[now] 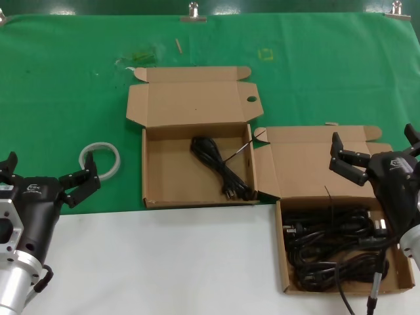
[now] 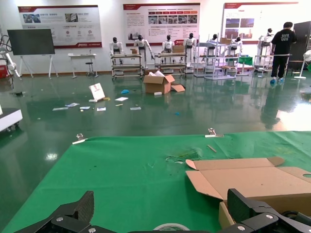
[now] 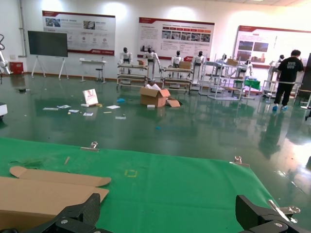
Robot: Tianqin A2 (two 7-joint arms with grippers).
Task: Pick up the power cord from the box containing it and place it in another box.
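The power cord [image 1: 222, 168], a slim black hank, lies slantwise inside the middle box [image 1: 149, 167], whose raised lid [image 1: 190, 104] bears a tiny dark dot. To its right, the box with the slit-marked lid [image 1: 308, 161] holds a big heap of black cables [image 1: 335, 246]. My left gripper [image 1: 49, 172] hovers open and empty at the left, short of the middle box. In the left wrist view that gripper [image 2: 165, 213] faces green cloth, with the dotted lid [image 2: 252, 179] off to the right. Above the right box's lid, my right gripper [image 1: 378, 149] is also open with nothing in it. The right wrist view shows it [image 3: 170, 218] over green cloth.
A clear tape ring [image 1: 100, 159] lies on the green cloth [image 1: 65, 85] beside my left gripper, also seen as the tape ring [image 2: 171, 226]. Metal clips [image 1: 193, 12] hold the cloth's far edge. White tabletop [image 1: 164, 262] runs along the front. A cable end [image 1: 374, 289] hangs over the right box's front.
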